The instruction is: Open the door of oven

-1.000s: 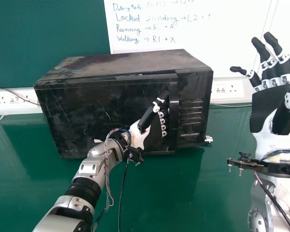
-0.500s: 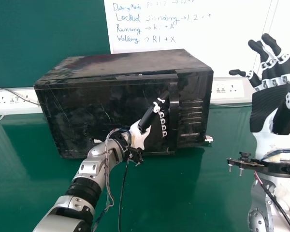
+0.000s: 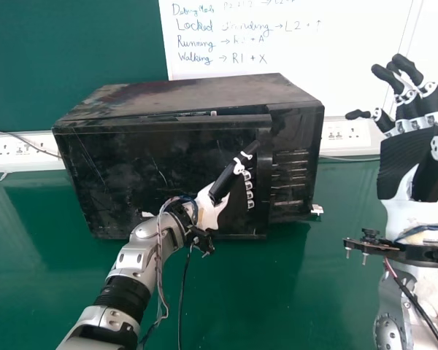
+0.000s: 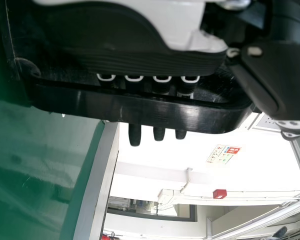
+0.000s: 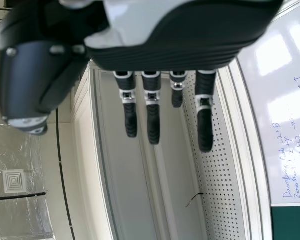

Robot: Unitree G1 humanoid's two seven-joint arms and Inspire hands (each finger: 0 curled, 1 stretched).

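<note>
We tuck the left robot hand (image 3: pixel 210 208), fingers half curled and close together, behind the handle (image 3: pixel 263 179), likely to pull the door (image 3: pixel 128 182) wider.

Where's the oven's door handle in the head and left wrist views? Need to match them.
Head view: handle runs upright along the door's right-hand side, beside the slotted panel.
Left wrist view: the long dark bar crossing in front of the left hand's fingers, tips past its far edge.
Shared landmark: the left hand, palm next to the handle in both.
</note>
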